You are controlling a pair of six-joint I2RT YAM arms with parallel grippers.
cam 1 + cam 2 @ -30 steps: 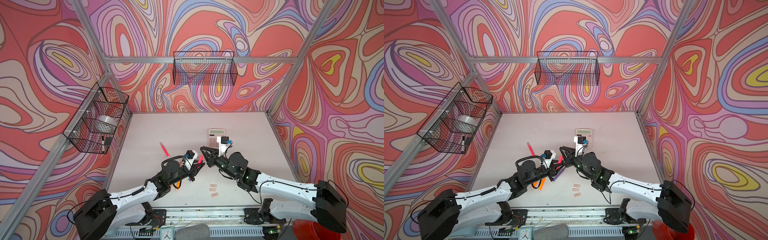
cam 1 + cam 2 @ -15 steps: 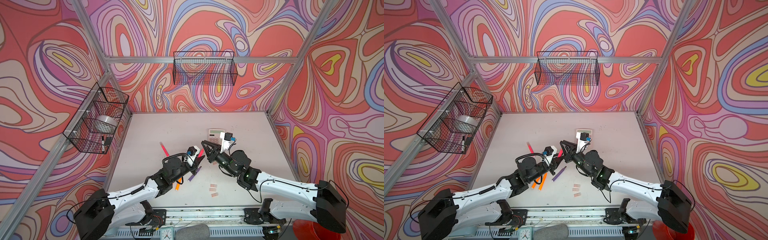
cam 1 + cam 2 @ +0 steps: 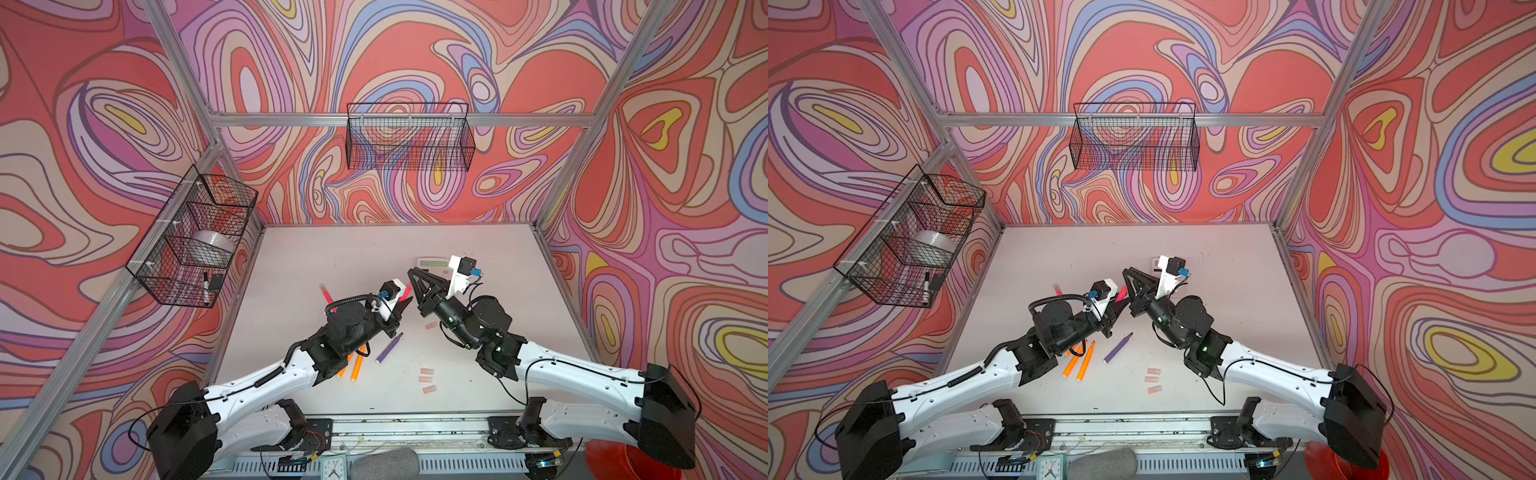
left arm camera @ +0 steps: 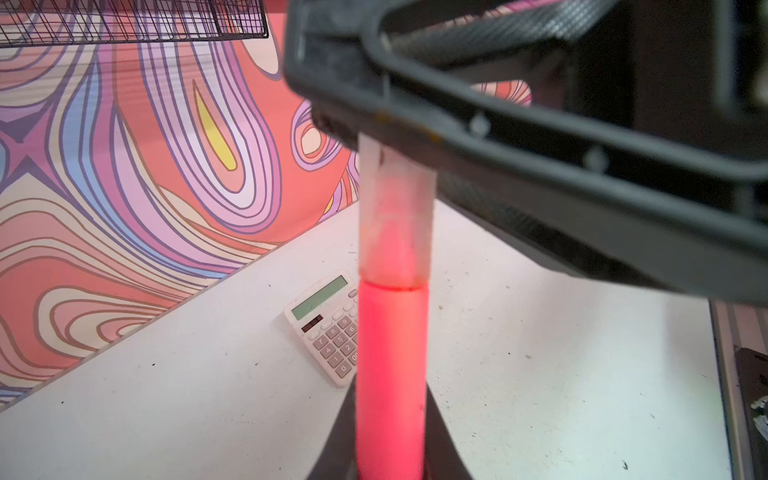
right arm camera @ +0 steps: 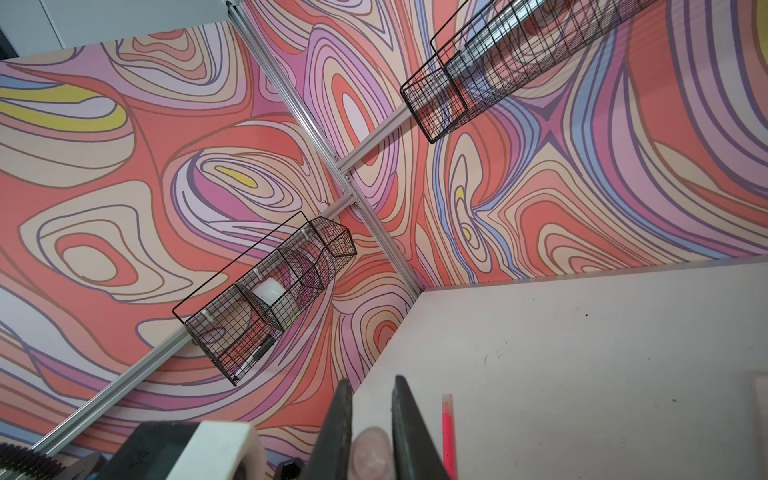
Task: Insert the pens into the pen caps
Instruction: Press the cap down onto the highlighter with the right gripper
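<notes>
A hot pink pen (image 4: 390, 374) stands in my left gripper (image 4: 390, 415), which is shut on its barrel. A pale pink pen cap (image 4: 395, 216) sits over the pen's tip. My right gripper (image 5: 370, 386) is shut on that cap (image 5: 371, 455), deep between its fingers. In both top views the left gripper (image 3: 404, 306) (image 3: 1119, 307) and right gripper (image 3: 411, 274) (image 3: 1126, 272) meet above the table's middle, the pen (image 3: 406, 291) bridging them. On the table lie a capped pink pen (image 3: 326, 293), a purple pen (image 3: 388, 349), orange pens (image 3: 357, 370) and several loose caps (image 3: 427, 371).
A calculator (image 3: 432, 264) lies just behind the right gripper. A wire basket (image 3: 409, 141) hangs on the back wall. Another basket (image 3: 195, 245) on the left wall holds a white roll and a black-and-white marker (image 3: 205, 286). Aluminium frame posts stand at the table's corners.
Both grippers have moved up and toward the back together, still meeting at the pink pen. The left arm has uncovered the purple pen on the table.
</notes>
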